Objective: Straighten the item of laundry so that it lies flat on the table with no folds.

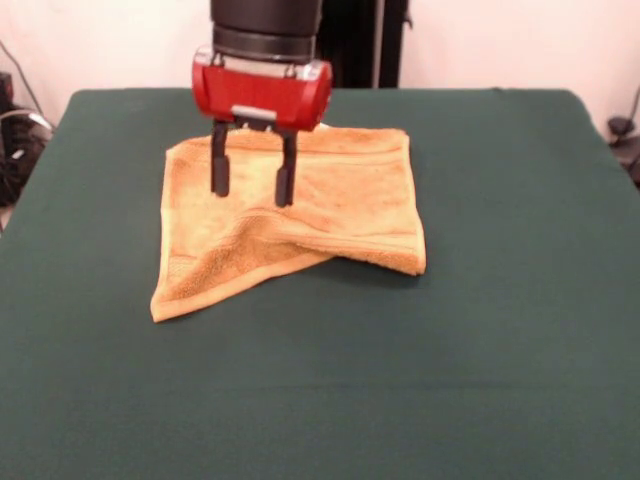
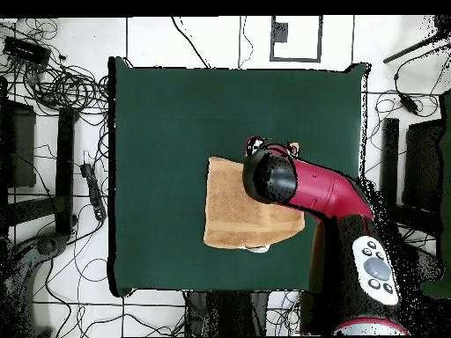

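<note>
Overall, the gripper (image 1: 252,177) hung above the towel (image 1: 330,215) with its two dark fingers (image 1: 220,160) spread apart and nothing between them; released, not grasping. The fingertips hovered high over the cloth, not touching it. Above the fingers sat the red gripper housing, and above that the black cylindrical wrist of the arm (image 1: 265,25), which ran out of the top of the front view.

Under the gripper the golden-orange towel lay on the dark green table (image 1: 500,380). In the front view the fingers looked farther back than they were: high over the towel's near left part, by its near edge. To the lower right of the gripper, the towel's near edge was turned over on itself: a fold ran diagonally from below the fingers toward the right corner, where the doubled cloth made a thick rolled lip. Below and left of the gripper one corner of the towel stuck out as a flat point on the felt. A woven band showed along the hem beside the fold.

From overhead, the arm (image 2: 321,189) covered the towel's (image 2: 233,216) right side, the gripper itself hidden under the wrist. Green table (image 2: 167,132) showed on all sides of the towel, with tangled cables (image 2: 62,84) on the floor beyond the table's edge.
</note>
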### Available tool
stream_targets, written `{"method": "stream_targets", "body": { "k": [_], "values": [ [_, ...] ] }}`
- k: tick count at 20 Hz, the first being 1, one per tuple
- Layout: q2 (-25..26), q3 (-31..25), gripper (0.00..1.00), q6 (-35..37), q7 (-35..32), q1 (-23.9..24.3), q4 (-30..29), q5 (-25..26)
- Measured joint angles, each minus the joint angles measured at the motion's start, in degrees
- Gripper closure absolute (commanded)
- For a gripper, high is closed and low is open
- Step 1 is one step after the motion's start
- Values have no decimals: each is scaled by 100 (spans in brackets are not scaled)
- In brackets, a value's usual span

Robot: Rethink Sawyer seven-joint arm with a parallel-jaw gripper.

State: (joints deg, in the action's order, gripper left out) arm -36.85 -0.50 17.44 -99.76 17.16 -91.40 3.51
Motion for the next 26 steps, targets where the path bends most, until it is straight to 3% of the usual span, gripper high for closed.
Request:
{"method": "stream_targets", "body": {
  "k": [15, 26],
  "values": [
    [-106, 73, 0, 189, 0, -87, -437, 7],
    [94, 91, 0, 792, 0, -87, -624, 26]
  ]
}}
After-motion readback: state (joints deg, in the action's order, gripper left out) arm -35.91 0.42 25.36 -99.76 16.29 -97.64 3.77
